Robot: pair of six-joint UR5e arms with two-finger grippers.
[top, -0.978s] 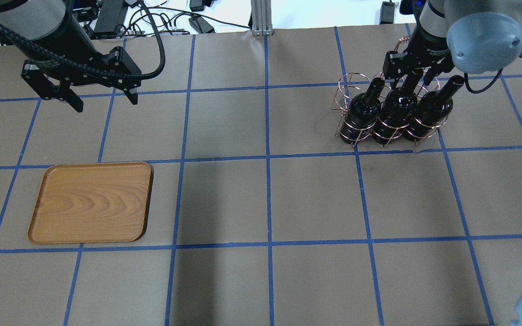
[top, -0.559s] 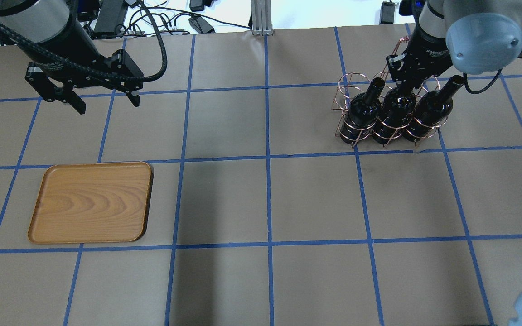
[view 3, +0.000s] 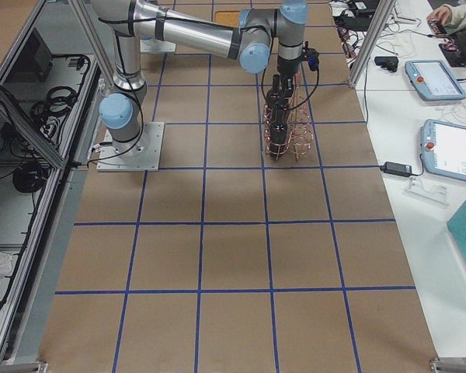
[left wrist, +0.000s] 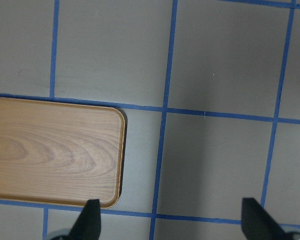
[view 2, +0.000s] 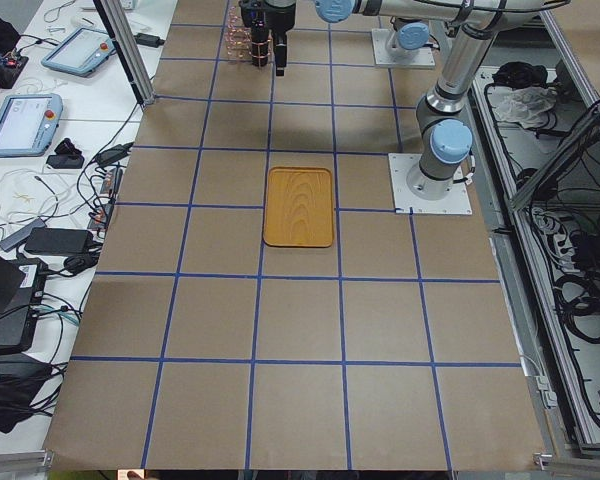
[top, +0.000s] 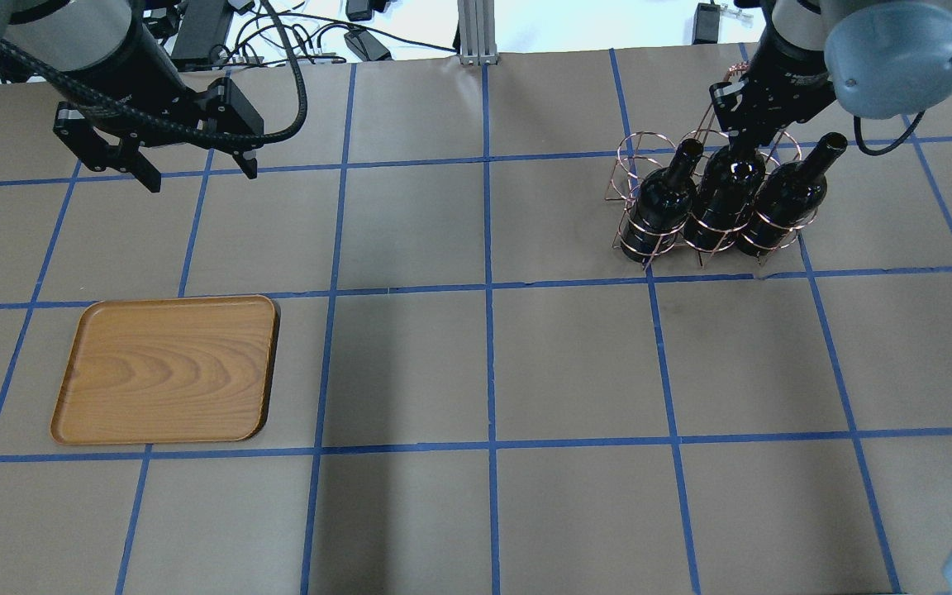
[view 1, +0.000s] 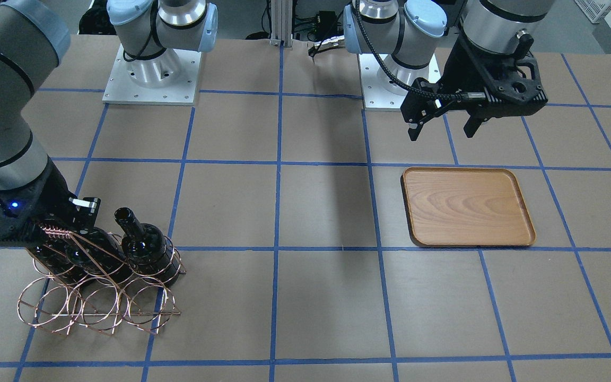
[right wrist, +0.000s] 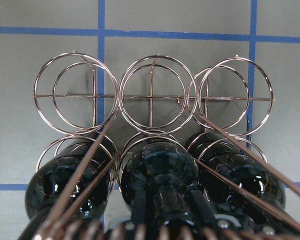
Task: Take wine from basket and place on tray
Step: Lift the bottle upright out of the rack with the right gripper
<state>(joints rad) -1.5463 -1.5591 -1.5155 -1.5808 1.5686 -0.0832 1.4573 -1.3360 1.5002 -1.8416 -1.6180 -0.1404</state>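
Wine bottle [top: 726,186], middle of three in the basket [right wrist: 151,98], is clenched at its neck by the right tool [top: 739,147]; left tool [top: 200,179] hangs released near the tray [top: 166,368].

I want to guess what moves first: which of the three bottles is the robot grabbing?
The middle bottle. The right gripper grips its neck; the outer bottles have bare necks poking up.
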